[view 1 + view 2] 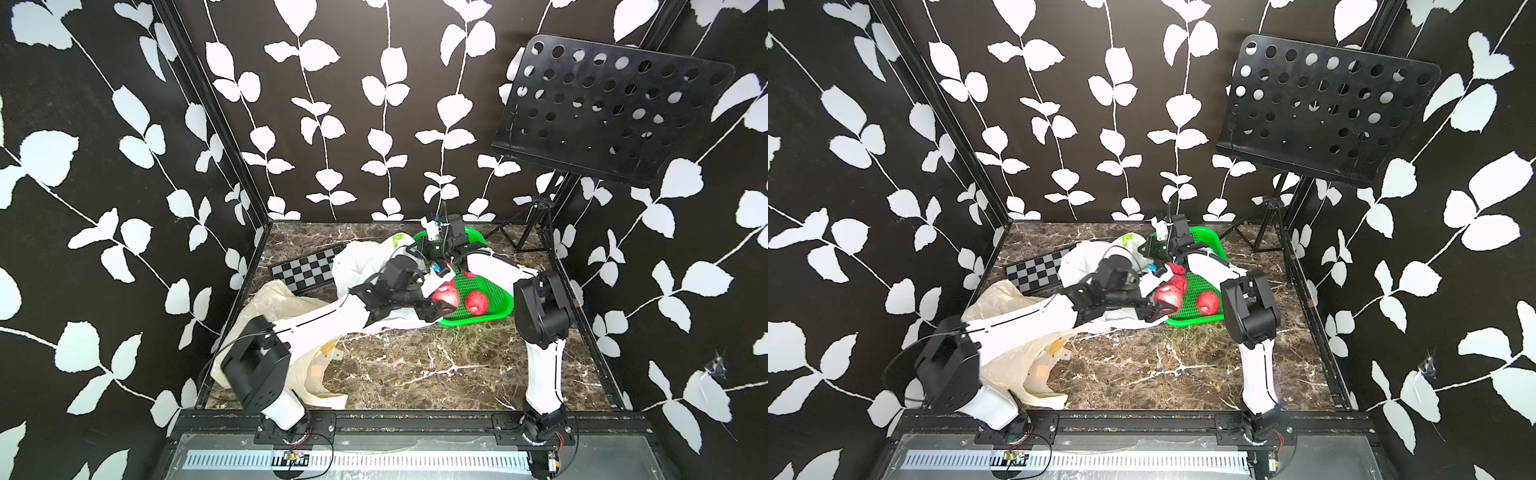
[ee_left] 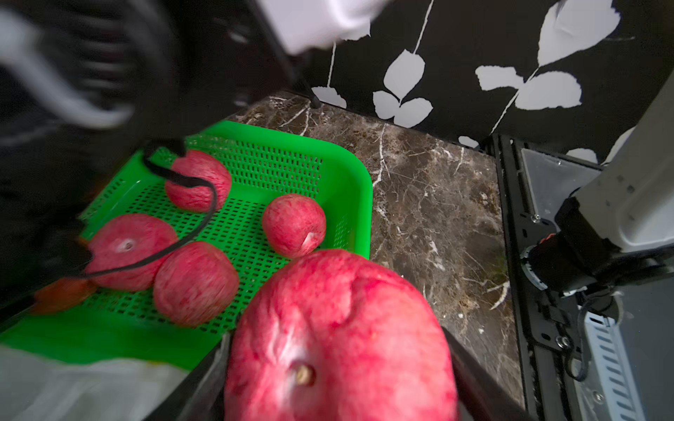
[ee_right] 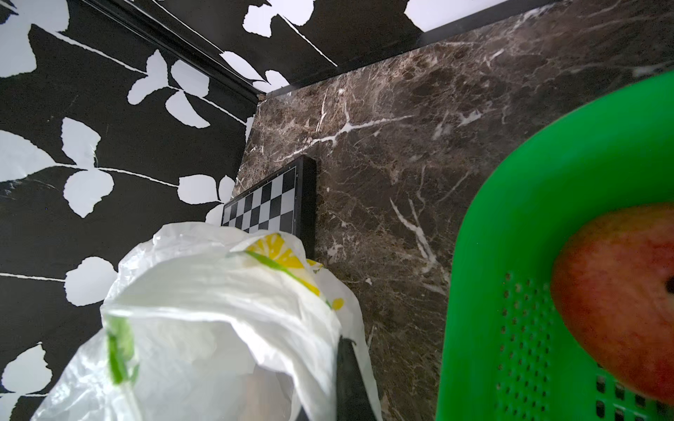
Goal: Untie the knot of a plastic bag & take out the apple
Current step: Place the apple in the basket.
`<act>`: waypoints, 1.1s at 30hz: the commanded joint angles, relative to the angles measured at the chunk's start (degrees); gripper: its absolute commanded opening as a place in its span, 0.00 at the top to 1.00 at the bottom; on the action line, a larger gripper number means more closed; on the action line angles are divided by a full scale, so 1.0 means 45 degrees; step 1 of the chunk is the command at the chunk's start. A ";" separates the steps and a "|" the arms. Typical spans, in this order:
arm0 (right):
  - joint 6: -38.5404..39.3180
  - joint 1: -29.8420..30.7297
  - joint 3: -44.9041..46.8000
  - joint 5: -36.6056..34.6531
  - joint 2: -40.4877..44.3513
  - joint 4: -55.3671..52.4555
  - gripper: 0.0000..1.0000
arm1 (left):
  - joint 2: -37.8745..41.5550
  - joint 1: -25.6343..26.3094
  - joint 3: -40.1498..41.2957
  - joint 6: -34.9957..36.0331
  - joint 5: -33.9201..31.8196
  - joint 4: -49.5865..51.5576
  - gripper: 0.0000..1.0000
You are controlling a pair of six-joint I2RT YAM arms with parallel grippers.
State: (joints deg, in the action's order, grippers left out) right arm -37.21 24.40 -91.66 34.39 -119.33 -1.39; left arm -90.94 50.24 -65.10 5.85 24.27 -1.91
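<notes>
**Clock:** set on the marble table [image 1: 415,374] as a top view shows it, with twelve at the back wall.

**1. Held apple** [image 2: 339,328]. Red, with its stem end facing the left wrist camera. It is out of the bag and clasped between the jaws of the left gripper [image 1: 444,308]. It sits at about 1 o'clock, over the near rim of the green basket [image 1: 478,321]. It looks poised for setting down with the rest. The jaws stand wide because the fruit is broad and round.

**2. Basket apples** [image 2: 293,224]. At least five, loose on the mesh floor. The basket walls keep them from rolling away.

**3. White plastic bag** [image 3: 204,310]. Lemon print, at 12 o'clock, just beside the basket's 9 o'clock side. The mouth gapes and no knot shows, so the untying looks done.

**4. Right gripper** [image 1: 419,249]. Closed, with bag film gathered over its one visible finger. It appears to pinch the bag's rim, probably to hold the mouth up and keep the bag from dragging after the fruit.

**5. Cream bag** [image 1: 282,307]. Slack, at 8 o'clock, partly under the left arm. Not in use.

**6. Chessboard** [image 1: 303,270]. Flat, at 10 o'clock, to the left of the white bag.

**7. Music stand** [image 1: 611,112]. At the 2 o'clock corner, well apart from the work.

**Outstanding:** the apple is not yet lowered and released into the basket.
</notes>
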 commanded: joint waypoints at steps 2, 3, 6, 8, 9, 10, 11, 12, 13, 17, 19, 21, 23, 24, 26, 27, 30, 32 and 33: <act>-0.0989 -0.0117 -0.0343 0.1119 -0.0359 0.0167 1.00 | -0.0841 0.0520 -0.0710 0.0704 -0.1298 -0.0946 0.29; -0.1187 -0.0113 -0.0325 0.1227 -0.0418 0.0304 1.00 | -0.1144 0.0682 -0.0905 0.0910 -0.1602 -0.0953 0.29; -0.1195 -0.0112 -0.0329 0.1182 -0.0453 0.0272 1.00 | -0.2027 0.1036 -0.1512 0.1459 -0.2482 -0.0685 0.29; -0.1092 -0.0115 -0.0328 0.1109 -0.0409 0.0155 1.00 | -0.2551 0.1159 -0.1929 0.1865 -0.3238 -0.0293 0.27; -0.1103 -0.0118 -0.0324 0.1079 -0.0415 0.0133 1.00 | -0.2752 0.1180 -0.2078 0.1968 -0.3474 -0.0161 0.26; -0.1101 -0.0132 -0.0300 0.1088 -0.0403 0.0138 1.00 | -0.2930 0.1180 -0.2186 0.2117 -0.3683 -0.0075 0.25; -0.1086 -0.0140 -0.0294 0.1073 -0.0405 0.0153 1.00 | -0.3054 0.1180 -0.2248 0.2237 -0.3830 0.0025 0.22; -0.1087 -0.0130 -0.0259 0.1058 -0.0409 0.0179 1.00 | -0.3097 0.1180 -0.2296 0.2338 -0.3963 0.0086 0.19; -0.1086 -0.0130 -0.0239 0.1049 -0.0386 0.0172 1.00 | -0.3097 0.1180 -0.2272 0.2396 -0.4086 0.0093 0.16; -0.1086 -0.0130 -0.0157 0.0976 -0.0335 0.0298 1.00 | -0.3082 0.1179 -0.2226 0.2565 -0.4268 0.0227 0.09; -0.1086 -0.0130 -0.0093 0.0952 -0.0282 0.0347 1.00 | -0.3079 0.1180 -0.2164 0.2607 -0.4336 0.0269 0.08; -0.1033 -0.0130 0.0005 0.0843 -0.0221 0.0348 1.00 | -0.2999 0.1180 -0.2164 0.2646 -0.4388 0.0363 0.07; -0.0964 -0.0141 0.0079 0.0768 -0.0153 0.0338 1.00 | -0.2702 0.1180 -0.2023 0.2561 -0.4186 0.0347 0.06; -0.0907 -0.0165 0.0111 0.0727 -0.0129 0.0309 1.00 | -0.2466 0.1180 -0.1932 0.2479 -0.3929 0.0301 0.07; -0.0819 -0.0180 0.0133 0.0650 -0.0097 0.0280 1.00 | -0.1804 0.1180 -0.1684 0.2270 -0.3147 0.0265 0.07; -0.0813 -0.0194 0.0186 0.0611 -0.0067 0.0303 1.00 | -0.1341 0.1180 -0.1526 0.2200 -0.2731 0.0269 0.07; -0.0907 -0.0200 0.0454 0.0539 0.0147 0.0733 1.00 | 0.0187 0.1090 -0.0978 0.2034 -0.1624 0.0701 0.07; -0.0916 -0.0202 0.0763 0.0440 0.0400 0.1048 1.00 | 0.1317 0.0767 -0.0383 0.1619 -0.1198 0.0979 0.08; -0.0884 -0.0208 0.0963 0.0364 0.0599 0.1258 1.00 | 0.2021 0.0458 0.0083 0.1139 -0.1020 0.0945 0.08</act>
State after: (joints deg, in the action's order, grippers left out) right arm -41.36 23.81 -88.88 37.28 -120.49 0.38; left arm -89.95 54.52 -67.68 14.68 14.46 1.02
